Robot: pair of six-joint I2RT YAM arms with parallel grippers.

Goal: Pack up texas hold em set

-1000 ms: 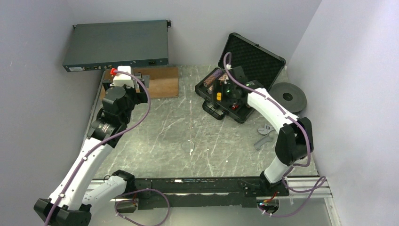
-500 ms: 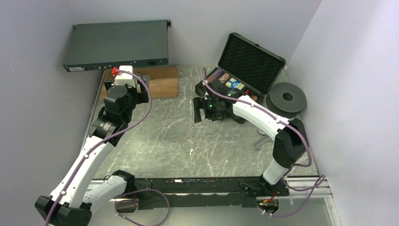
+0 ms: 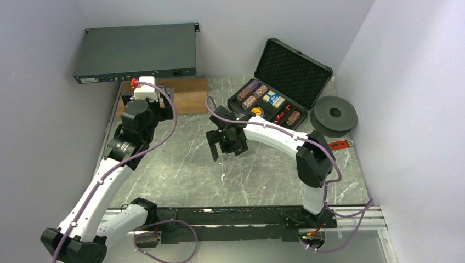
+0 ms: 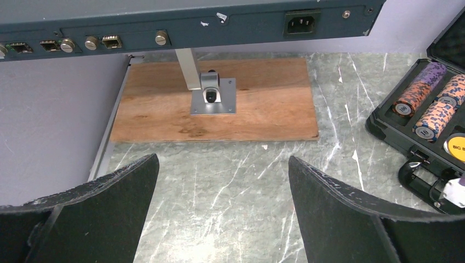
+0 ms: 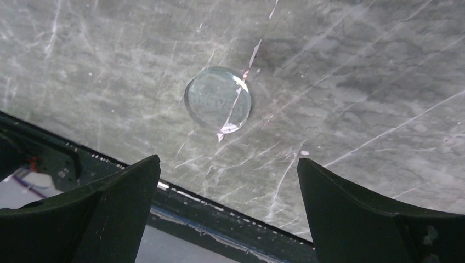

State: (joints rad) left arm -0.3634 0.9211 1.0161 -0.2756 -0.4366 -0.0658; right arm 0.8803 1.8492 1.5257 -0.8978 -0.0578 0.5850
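While hovering over a clear round disc (image 5: pixel 218 98) at centre of desk (image 3: pixel 181 164), pictured with right pincer (image 5: pixel 227 164) splayed, empty; with left pincer (image 4: pixel 223 159) equally released at ten o'clock.

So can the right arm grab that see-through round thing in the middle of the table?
Probably yes. The right gripper is open and hangs over the clear round disc, with nothing between them. The disc lies flat on the table, so pinching it could be tricky.

The right gripper (image 3: pixel 217 152) has left the black case (image 3: pixel 293 68) and swung left to the middle of the counter (image 3: pixel 181 164). It now hangs above a clear round disc (image 3: pixel 219 169). The case's chip rolls (image 3: pixel 251 94) and card box (image 3: pixel 273 99) are uncovered.
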